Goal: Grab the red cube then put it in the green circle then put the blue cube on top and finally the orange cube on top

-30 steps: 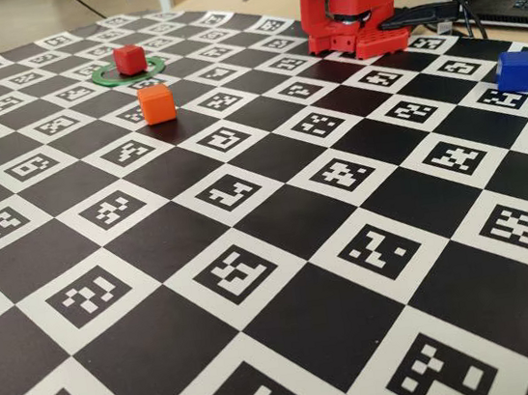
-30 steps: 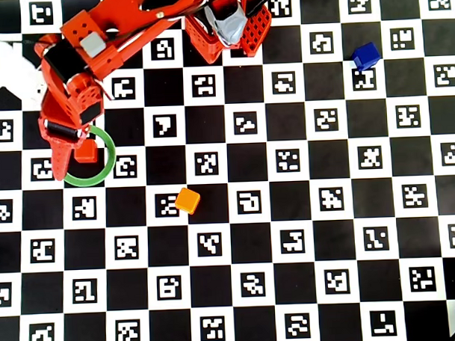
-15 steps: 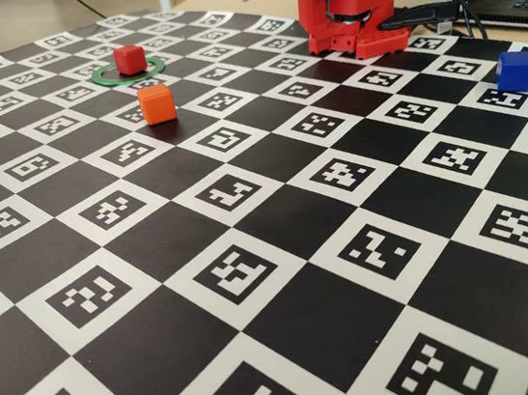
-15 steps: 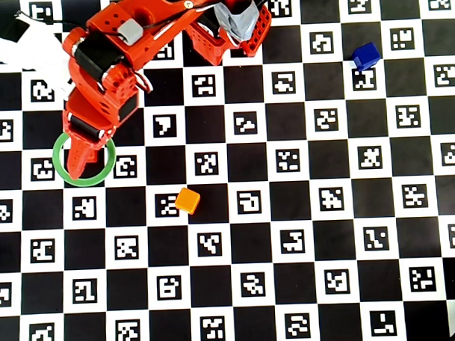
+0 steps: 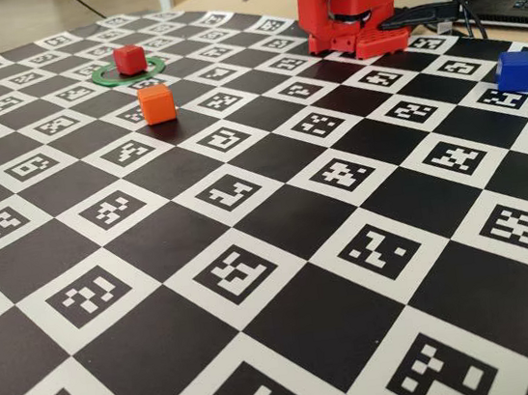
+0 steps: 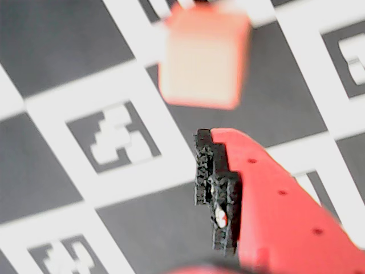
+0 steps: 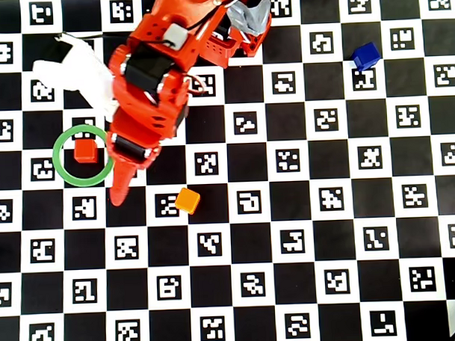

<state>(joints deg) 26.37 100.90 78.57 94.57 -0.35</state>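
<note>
In the overhead view, at the left, the red cube (image 7: 85, 151) sits inside the green circle (image 7: 61, 167), a little off-centre toward the ring's upper left but clear of the band; the fixed view shows the same, with the cube standing square within the ring at the far left of the checkered desk (image 5: 281, 254). Just right of the ring the gripper (image 7: 122, 188) points down the picture, its tip over the board between the ring and the orange cube (image 7: 187, 200), which lies on the desk a short way further right and nearer the bottom. Far off at the upper right rests the blue cube (image 7: 365, 56), well apart from everything else. By the task's order blue should go on next, so one risk, as I judge it, is that the arm takes orange first because it is so close; another is that a low sweep to the right clips the orange cube or drags the ring out from around the red one. In the wrist view the orange cube (image 6: 204, 60) shows blurred beyond the gripper (image 6: 219, 188), untouched; only one jaw shows, its pad facing open space, so I read the gripper as open and empty.
</note>
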